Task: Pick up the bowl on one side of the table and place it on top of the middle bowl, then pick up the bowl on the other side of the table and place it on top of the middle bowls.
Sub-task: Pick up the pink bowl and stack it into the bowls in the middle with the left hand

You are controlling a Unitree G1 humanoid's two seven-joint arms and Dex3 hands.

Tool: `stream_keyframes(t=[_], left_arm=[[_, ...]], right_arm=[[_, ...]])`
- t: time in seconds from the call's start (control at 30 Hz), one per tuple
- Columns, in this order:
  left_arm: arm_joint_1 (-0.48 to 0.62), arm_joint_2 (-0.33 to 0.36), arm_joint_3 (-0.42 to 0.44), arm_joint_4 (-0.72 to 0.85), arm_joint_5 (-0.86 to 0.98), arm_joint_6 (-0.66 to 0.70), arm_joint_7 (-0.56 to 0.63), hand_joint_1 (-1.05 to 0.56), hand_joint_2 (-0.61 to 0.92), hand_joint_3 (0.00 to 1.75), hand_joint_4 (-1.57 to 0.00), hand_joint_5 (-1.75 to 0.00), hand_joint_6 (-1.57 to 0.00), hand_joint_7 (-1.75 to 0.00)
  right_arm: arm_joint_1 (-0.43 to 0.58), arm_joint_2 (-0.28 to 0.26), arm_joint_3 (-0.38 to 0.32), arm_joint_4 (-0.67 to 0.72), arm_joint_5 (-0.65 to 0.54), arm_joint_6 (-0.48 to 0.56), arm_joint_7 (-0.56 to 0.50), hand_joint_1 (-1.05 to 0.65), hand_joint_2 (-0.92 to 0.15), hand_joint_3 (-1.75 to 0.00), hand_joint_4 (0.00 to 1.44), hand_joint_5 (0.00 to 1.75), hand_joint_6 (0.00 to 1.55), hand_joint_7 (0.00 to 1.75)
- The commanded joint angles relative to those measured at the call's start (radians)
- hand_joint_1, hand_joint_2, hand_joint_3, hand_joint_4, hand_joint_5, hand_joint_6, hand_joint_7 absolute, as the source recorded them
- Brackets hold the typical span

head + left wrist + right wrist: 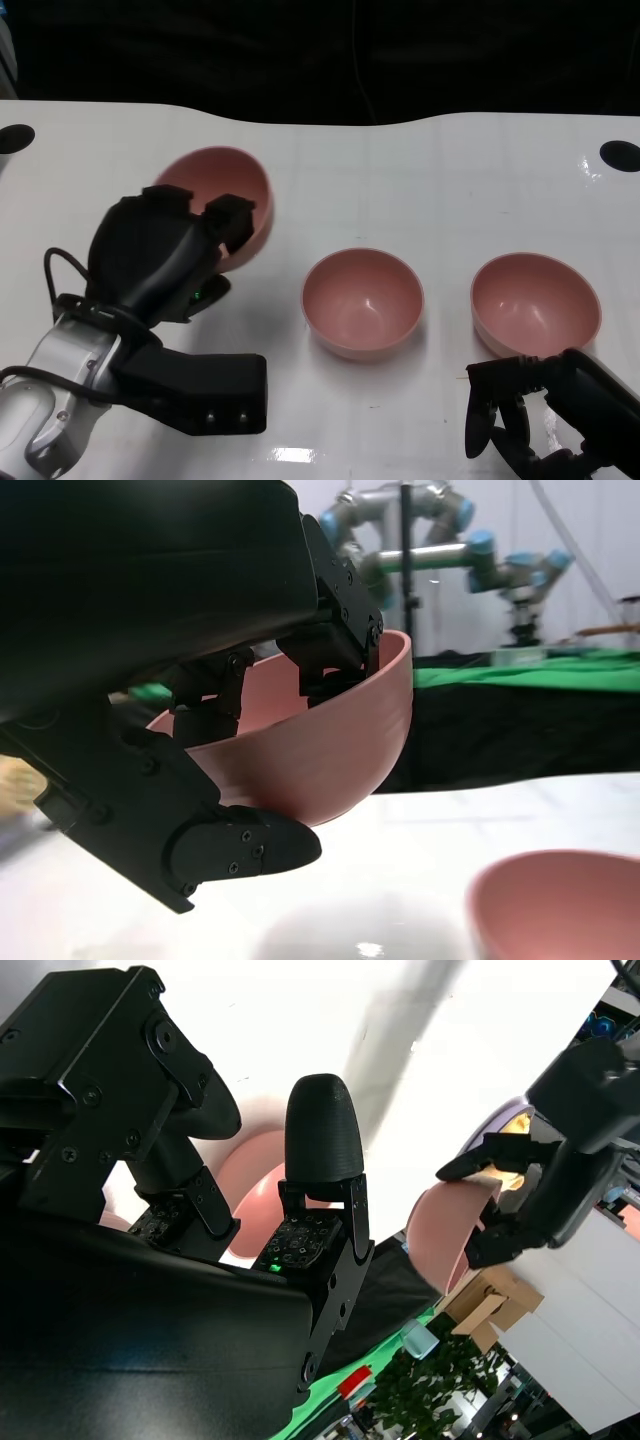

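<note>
left hand [175,250]: grips left bowl [238,200] at its near rim, fingers [232,218] hooked inside the rim, thumb under the outer wall; bowl tilted, opening turned up and away from the robot
left bowl position: at the table's left side, well apart from middle bowl [362,302]; the left wrist view shows it lifted clear of the table
right hand [520,415]: at the table's near right edge, holds nothing, fingers apart and pointing roughly level; just in front of right bowl [535,300], not touching it
middle bowl: upright on table, centre, nothing stacked in it
right bowl: upright on table, beside middle bowl with a gap between them
left wrist view only: gap between left bowl [330,740] underside and table; thumb [235,845] beneath the bowl; rim of another pink bowl [560,905] low in the corner
right wrist view only: right hand's fingers [322,1140] spread with nothing in them; far off, left hand [540,1190] holding the tilted bowl [445,1225]
table [430,180]: white, glossy, wavy far edge, round black holes [620,155] at far corners
room: black drape behind the table, green cloth surface [530,670], grey-and-blue robot arms [440,540] at the back; cardboard boxes [490,1305] and a green plant [430,1390] in right wrist view
</note>
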Motion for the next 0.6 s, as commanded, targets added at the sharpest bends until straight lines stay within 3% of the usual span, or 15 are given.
stream_keyframes(t=[0.03, 0.17, 0.47, 0.53, 0.57, 0.6], left_arm=[[-0.033, 0.007, 0.013, 0.009, -0.072, -0.097, -0.027, -0.18, 0.5, 0.97, -0.91, -1.75, -0.72, -1.74], [-0.066, -0.007, 0.01, 0.038, -0.119, -0.176, -0.052, -0.21, 0.47, 0.99, -0.92, -1.75, -0.72, -1.75], [-0.143, -0.067, -0.021, 0.069, -0.177, -0.216, -0.219, -0.19, 0.44, 1.07, -0.9, -1.75, -0.78, -1.66], [-0.172, -0.084, -0.04, 0.096, -0.175, -0.228, -0.249, -0.17, 0.44, 1.02, -0.89, -1.75, -0.78, -1.6], [-0.186, -0.093, -0.049, 0.113, -0.175, -0.24, -0.258, -0.18, 0.46, 0.95, -0.88, -1.75, -0.82, -1.44], [-0.196, -0.1, -0.055, 0.128, -0.173, -0.251, -0.261, -0.17, 0.46, 0.93, -0.87, -1.75, -0.84, -1.39]], right_arm=[[-0.001, -0.009, 0.0, -0.01, -0.001, 0.006, -0.004, 0.14, -0.2, -1.51, 0.91, 1.73, 0.89, 1.29], [-0.004, -0.01, 0.002, -0.002, 0.007, -0.008, -0.001, 0.14, -0.19, -1.52, 0.91, 1.73, 0.88, 1.3], [-0.001, -0.011, 0.003, -0.009, 0.009, -0.001, 0.0, 0.12, -0.18, -1.54, 0.93, 1.71, 0.88, 1.32], [0.0, -0.011, 0.004, -0.015, 0.006, 0.004, 0.0, 0.12, -0.18, -1.54, 0.93, 1.71, 0.88, 1.32], [0.0, -0.012, 0.004, -0.018, 0.003, 0.006, 0.0, 0.12, -0.17, -1.54, 0.93, 1.71, 0.88, 1.33], [0.001, -0.012, 0.005, -0.021, 0.002, 0.008, 0.0, 0.12, -0.17, -1.54, 0.93, 1.71, 0.88, 1.33]])
